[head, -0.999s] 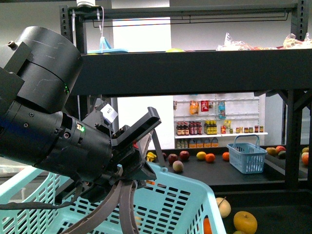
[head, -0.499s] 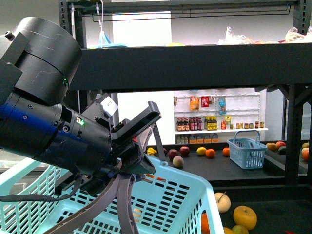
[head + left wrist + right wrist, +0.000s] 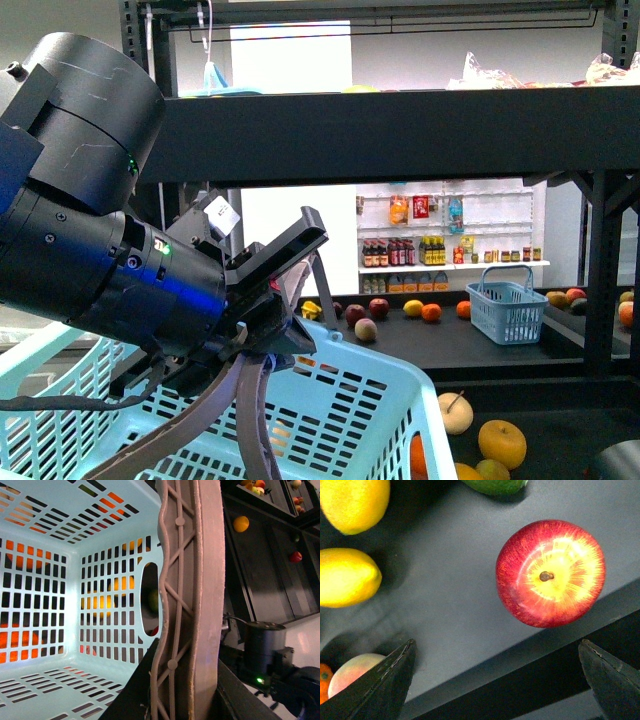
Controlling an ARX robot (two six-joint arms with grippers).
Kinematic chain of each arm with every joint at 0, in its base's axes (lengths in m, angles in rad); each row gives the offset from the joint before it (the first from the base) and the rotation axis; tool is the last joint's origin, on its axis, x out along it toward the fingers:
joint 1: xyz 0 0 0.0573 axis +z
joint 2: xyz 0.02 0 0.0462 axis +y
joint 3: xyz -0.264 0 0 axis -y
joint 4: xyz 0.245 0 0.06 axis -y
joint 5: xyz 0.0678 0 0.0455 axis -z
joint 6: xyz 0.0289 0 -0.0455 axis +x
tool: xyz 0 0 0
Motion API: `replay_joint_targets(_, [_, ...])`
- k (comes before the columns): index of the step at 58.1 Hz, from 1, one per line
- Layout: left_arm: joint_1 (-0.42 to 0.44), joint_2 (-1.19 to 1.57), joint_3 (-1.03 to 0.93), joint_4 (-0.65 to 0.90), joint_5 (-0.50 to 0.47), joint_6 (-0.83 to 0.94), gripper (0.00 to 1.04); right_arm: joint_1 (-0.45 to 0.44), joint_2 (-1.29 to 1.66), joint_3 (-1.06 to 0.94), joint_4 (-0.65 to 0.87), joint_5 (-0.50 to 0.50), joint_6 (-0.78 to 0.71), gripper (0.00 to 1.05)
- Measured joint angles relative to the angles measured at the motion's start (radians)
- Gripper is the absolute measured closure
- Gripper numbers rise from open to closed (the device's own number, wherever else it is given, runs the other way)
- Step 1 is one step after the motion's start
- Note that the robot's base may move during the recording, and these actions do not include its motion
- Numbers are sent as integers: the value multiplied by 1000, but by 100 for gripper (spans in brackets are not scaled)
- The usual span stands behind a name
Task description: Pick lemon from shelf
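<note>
The lemon (image 3: 346,577), bright yellow and oval, lies on the dark tier of the black shelf (image 3: 450,595) in the right wrist view. My right gripper (image 3: 496,647) is open and empty over that tier's front edge, and the lemon lies well off to one side of it. A red apple (image 3: 550,572) lies just beyond the jaws. My left gripper (image 3: 270,330) is shut on the brown basket handle (image 3: 250,410) and holds the light blue basket (image 3: 370,400) up. The handle (image 3: 190,605) runs down the middle of the left wrist view. The shelf's thick tier (image 3: 400,135) crosses the front view.
A rounder yellow fruit (image 3: 352,502), a green fruit (image 3: 495,485) and a peach (image 3: 350,672) lie near the lemon. In the front view, a small blue basket (image 3: 508,312) and several fruits sit on a far tier. A pale stemmed fruit (image 3: 455,412) and a yellow fruit (image 3: 502,443) lie lower right.
The front view has shifted slightly. My left gripper keeps its hold on the handle. A dark rounded part has come into the front view's bottom right corner.
</note>
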Motion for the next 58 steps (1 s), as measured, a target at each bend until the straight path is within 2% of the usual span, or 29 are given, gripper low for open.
replay_joint_targets(18, [0, 0, 0, 0, 0, 0, 87, 65, 148, 270, -130, -11, 151, 7])
replay_joint_targets(29, [0, 0, 0, 0, 0, 0, 87, 106, 235, 430, -182, 51, 198, 7])
replay_joint_targets(39, [0, 0, 0, 0, -3, 0, 87, 107, 313, 524, -172, 130, 220, 7])
replay_joint_targets(58, [0, 0, 0, 0, 1, 0, 87, 122, 407, 634, -158, 153, 253, 7])
